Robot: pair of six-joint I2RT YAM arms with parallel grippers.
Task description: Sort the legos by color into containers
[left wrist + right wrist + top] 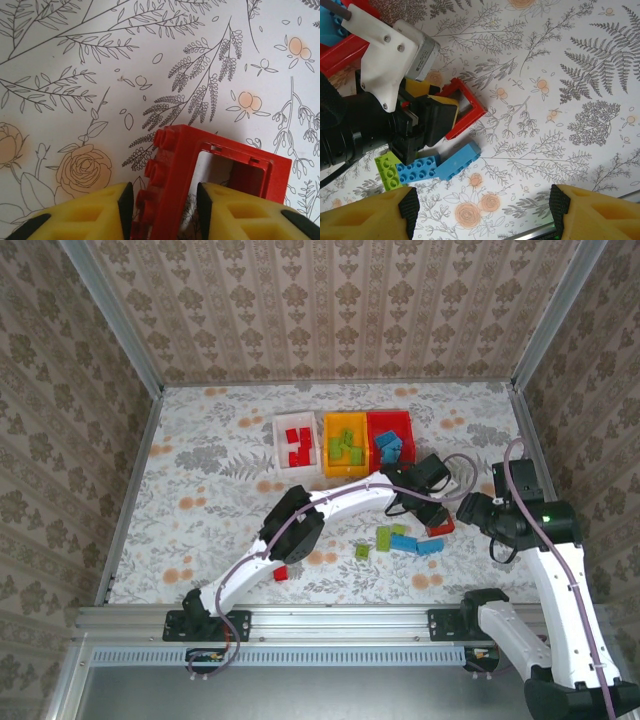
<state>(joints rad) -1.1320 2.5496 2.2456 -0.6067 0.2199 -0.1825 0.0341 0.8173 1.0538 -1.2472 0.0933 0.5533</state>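
Straddling one studded side of a hollow red plastic frame brick [175, 165], the left gripper [162, 200] is seen closing on it, the pads not yet pressed to the bar. The brick appears rested on the flowered table [580, 75], near two blue studded bricks [420, 170] and well apart from the white plastic bin [278, 445] where red bricks are gathered. The right gripper [482, 210] is held wide and empty nearby. Because the frame is being gripped off-centre, it could be swung or dropped once lifted.
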